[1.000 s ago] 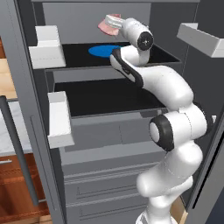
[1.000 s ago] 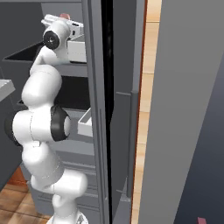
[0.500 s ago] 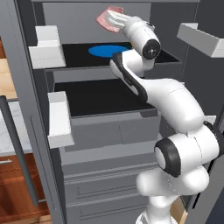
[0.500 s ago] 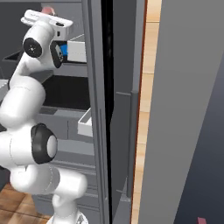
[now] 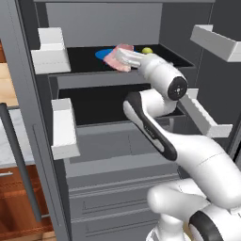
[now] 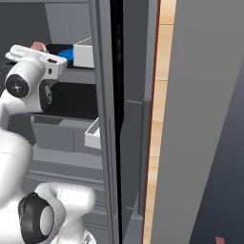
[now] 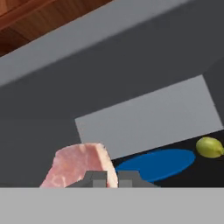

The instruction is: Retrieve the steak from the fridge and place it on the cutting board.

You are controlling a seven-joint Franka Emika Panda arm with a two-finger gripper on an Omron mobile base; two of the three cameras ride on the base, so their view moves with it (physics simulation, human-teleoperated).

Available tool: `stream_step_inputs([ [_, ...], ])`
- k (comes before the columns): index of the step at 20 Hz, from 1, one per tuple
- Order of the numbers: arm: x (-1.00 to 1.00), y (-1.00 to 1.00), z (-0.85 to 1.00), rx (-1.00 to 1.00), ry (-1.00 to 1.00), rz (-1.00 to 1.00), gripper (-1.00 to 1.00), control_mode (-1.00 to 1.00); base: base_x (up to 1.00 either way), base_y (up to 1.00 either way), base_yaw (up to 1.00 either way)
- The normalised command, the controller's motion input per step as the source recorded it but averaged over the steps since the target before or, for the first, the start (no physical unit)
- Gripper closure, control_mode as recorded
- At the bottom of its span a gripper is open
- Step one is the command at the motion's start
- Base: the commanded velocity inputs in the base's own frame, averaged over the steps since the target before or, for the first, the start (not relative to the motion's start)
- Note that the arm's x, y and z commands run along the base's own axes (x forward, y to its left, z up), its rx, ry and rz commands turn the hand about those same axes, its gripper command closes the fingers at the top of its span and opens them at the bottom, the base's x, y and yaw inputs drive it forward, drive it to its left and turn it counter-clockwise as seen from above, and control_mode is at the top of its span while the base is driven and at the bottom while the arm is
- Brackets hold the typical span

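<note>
Open fridge (image 5: 28,117), seen from the left base camera. Steak (image 5: 117,59), pinched between the tips of the gripper (image 5: 123,57), hangs above the front of the top shelf, beside the blue plate (image 5: 102,54). A yellow-green fruit (image 5: 147,50) lies farther right on that shelf.

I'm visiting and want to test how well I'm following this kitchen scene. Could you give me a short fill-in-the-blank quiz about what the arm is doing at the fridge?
1. The end effector is shut on a pink slab of raw ____.
2. The flat round plate on the fridge shelf is coloured ____.
3. The small yellow-green fruit sits on the dark shelf beside the ____.
4. The fridge door stands ____.

Missing words: steak; blue; plate; open
</note>
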Motion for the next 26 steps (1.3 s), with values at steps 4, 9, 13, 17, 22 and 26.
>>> stream_step_inputs([
  [4, -1.0, -0.19, -0.46, -0.09, 0.53, 0.05, 1.0, -1.0, 0.0, 0.0, 0.0],
  [9, -1.0, -0.21, -0.4, -0.13, 0.66, 0.01, 1.0, -1.0, 0.0, 0.0, 0.0],
  [13, -1.0, -0.09, -0.43, -0.19, 0.71, 0.0, 1.0, -1.0, 0.0, 0.0, 0.0],
  [17, -1.0, 0.01, -0.58, -0.27, 0.64, 0.05, 1.0, -1.0, 0.0, 0.0, 0.0],
  [22, -0.56, 0.14, -0.08, -0.1, 0.06, 0.11, 1.0, -1.0, 0.0, 0.0, 0.0],
  [26, -0.1, 0.0, 0.01, 0.0, -0.04, 0.0, 1.0, -1.0, 0.0, 0.0, 0.0],
])
